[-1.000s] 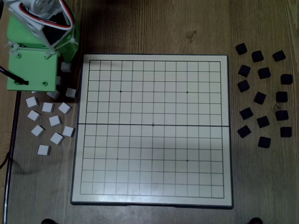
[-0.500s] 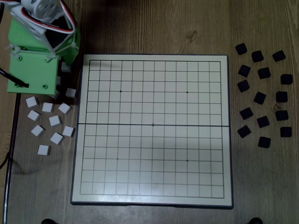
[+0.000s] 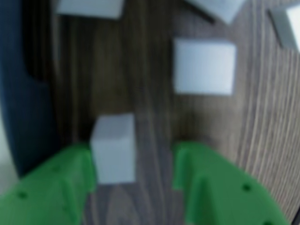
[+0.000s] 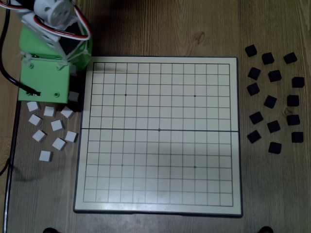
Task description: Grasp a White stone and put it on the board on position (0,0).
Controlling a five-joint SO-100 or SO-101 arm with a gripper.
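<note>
In the wrist view, the green plastic jaws (image 3: 133, 171) are seen spread apart, low over the dark wood-grain desk (image 3: 150, 84). A small white square stone (image 3: 113, 146) stands between them, touching or just beside the left finger (image 3: 61, 187) as that view shows it, while a clear gap of bare wood is left between the stone and the right finger (image 3: 220, 187). The stone is not clamped. Another flat white square block (image 3: 204, 66) lies further ahead, and parts of three more are cut off by the top edge. The picture is blurred, so whether the stone actually touches the left finger cannot be told.

In the fixed view, the green arm body (image 4: 46, 73) is seen at the upper left, above a loose cluster of white square blocks (image 4: 52, 128) lying on the desk just beside the left rim of the large cream gridded board (image 4: 158, 204). No block lies on the board; its central dotted crossing (image 4: 159, 129), on the bold fold line, is bare. Small black square blocks (image 4: 273, 99) are scattered on the desk to the right of the board.
</note>
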